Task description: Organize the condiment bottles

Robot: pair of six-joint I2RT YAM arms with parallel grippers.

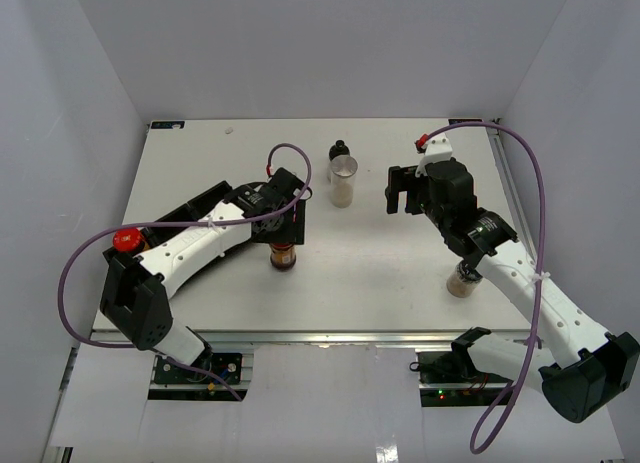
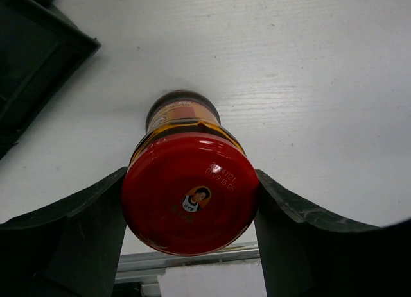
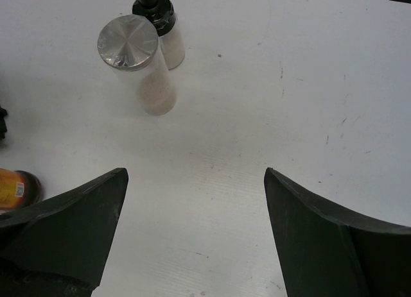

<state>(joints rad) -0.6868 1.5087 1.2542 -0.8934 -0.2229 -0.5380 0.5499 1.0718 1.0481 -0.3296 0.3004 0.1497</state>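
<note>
Gripping the red-capped jar (image 2: 189, 194) by its cap, the left claw (image 2: 191, 181) holds it upright just beside the tray (image 2: 32, 66), probably to move it there. The right claw (image 3: 196, 175) hangs wide and empty, well apart from the tray, near the silver-capped jar (image 3: 138, 66).

left hand (image 1: 285, 232) atop brown jar (image 1: 284, 256)

A flat black tray (image 1: 195, 205) lies on the left part of the white table (image 1: 380, 283).
</note>
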